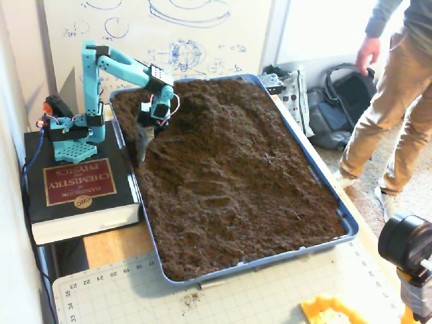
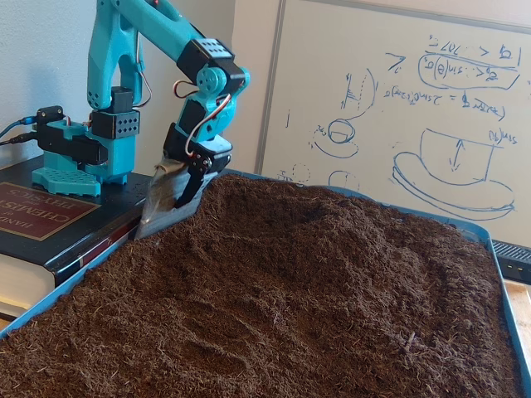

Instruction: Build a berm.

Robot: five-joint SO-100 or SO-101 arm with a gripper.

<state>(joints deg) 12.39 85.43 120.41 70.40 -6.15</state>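
Note:
A blue tray [image 1: 349, 222] is filled with dark brown crumbly soil. A low, raised hump of soil, the berm [image 1: 206, 101], runs along the far part of the tray; in the other fixed view it is the rise in the middle [image 2: 332, 220]. My teal arm stands on a book at the tray's left. My gripper [image 1: 142, 150] carries a silvery scoop blade, and its tip touches the soil by the tray's left rim, left of the hump. In the other fixed view the gripper [image 2: 159, 217] has its black jaw lying against the blade, shut, holding nothing.
The arm's base sits on a thick black chemistry handbook [image 1: 77, 192]. A person [image 1: 395, 101] stands at the right beside a backpack [image 1: 341, 108]. A pale cutting mat [image 1: 236, 297], a camera [image 1: 408, 250] and a yellow part [image 1: 331, 312] lie in front. A whiteboard [image 2: 415, 108] stands behind.

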